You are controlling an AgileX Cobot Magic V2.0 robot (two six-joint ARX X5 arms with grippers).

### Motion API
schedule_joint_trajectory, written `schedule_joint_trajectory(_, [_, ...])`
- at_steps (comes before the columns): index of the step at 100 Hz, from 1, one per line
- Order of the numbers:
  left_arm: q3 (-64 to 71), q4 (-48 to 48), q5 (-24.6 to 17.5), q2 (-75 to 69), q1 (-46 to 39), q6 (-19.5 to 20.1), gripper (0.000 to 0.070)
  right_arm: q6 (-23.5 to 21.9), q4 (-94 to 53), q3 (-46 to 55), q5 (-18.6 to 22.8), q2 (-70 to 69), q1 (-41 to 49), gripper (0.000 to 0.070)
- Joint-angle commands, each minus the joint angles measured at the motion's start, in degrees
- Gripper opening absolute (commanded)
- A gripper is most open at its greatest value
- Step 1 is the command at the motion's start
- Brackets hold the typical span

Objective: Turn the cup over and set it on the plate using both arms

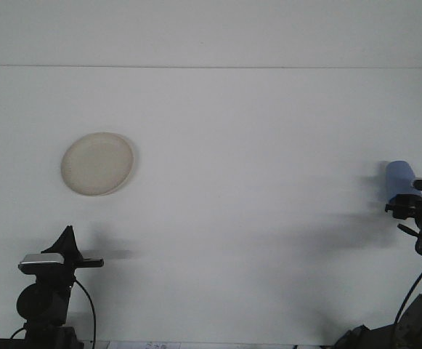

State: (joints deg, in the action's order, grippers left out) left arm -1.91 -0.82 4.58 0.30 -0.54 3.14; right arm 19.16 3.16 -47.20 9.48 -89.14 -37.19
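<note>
Two arms low at desk (240, 182) edge: right gripper (407, 206) against blue cup (399, 179), far right of cream plate (97, 163); clamp unclear. Left gripper (69, 243) below plate, state unclear.

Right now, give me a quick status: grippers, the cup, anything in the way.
Left gripper low near front edge, apart from plate. Right gripper at blue cup, far right; grip unclear. Bare table between cup and plate.
</note>
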Motion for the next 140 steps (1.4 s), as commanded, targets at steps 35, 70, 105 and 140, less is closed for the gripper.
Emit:
schedule_joint_trajectory(35, [1.1,-0.7,0.2,-0.1,-0.2,0.3,0.0013,1.0,11.5,-0.5,6.2,-7.7,-0.3,0.0186])
schedule_joint_trajectory(70, [1.1,-0.7,0.2,-0.1,-0.2,0.3,0.0013,-1.8,14.2,-0.5,7.1,-7.6,-0.3,0.0000])
schedule_joint_trajectory(105, [1.1,-0.7,0.2,-0.1,-0.2,0.3,0.0013,-15.6,6.8,-0.5,-5.4,4.9,4.3,0.0000])
schedule_joint_trajectory(140, [1.1,-0.7,0.2,-0.1,-0.2,0.3,0.0013,-22.6,-17.7,-4.2,-8.3,25.9,22.9,0.0000])
